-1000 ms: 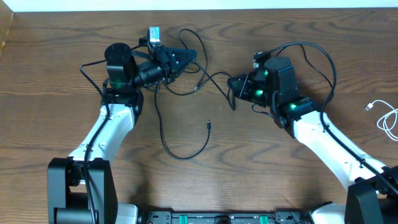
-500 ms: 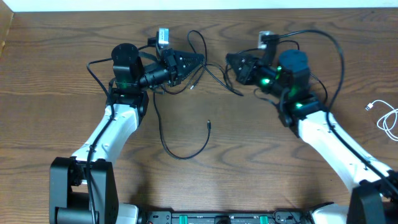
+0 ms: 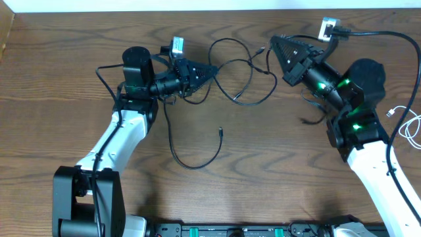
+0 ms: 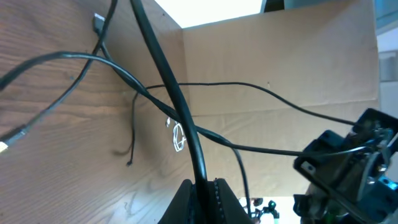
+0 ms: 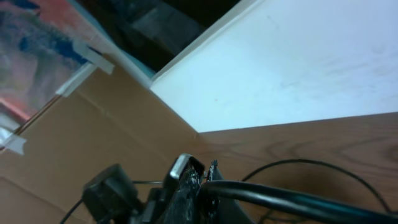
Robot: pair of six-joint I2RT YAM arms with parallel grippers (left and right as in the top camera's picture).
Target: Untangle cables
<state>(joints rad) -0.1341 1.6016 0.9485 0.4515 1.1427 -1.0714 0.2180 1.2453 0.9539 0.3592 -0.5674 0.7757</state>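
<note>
Two thin black cables cross in loose loops between my grippers in the overhead view. My left gripper point(image 3: 209, 69) is shut on one black cable point(image 4: 163, 70), which runs up from the jaws point(image 4: 202, 186) in the left wrist view. A long black cable point(image 3: 170, 138) trails down from there into a loop and ends in a small plug point(image 3: 220, 131). My right gripper point(image 3: 275, 41) is raised at the back right. It is shut on a black cable point(image 5: 292, 198) near a silver plug end point(image 5: 186, 167). The white cable point(image 3: 409, 125) lies coiled at the far right edge, apart from both grippers.
Cardboard walls stand along the left and right sides of the wooden table point(image 3: 263, 171). A white wall point(image 5: 298, 68) borders the back. Thicker black arm cords point(image 3: 375, 33) arc over the right arm. The left arm's base point(image 3: 85, 197) sits at the front left.
My right gripper has lifted and swung up and to the right with its black cable, stretching the loops apart. My left gripper has shifted slightly right, still holding its cable.
</note>
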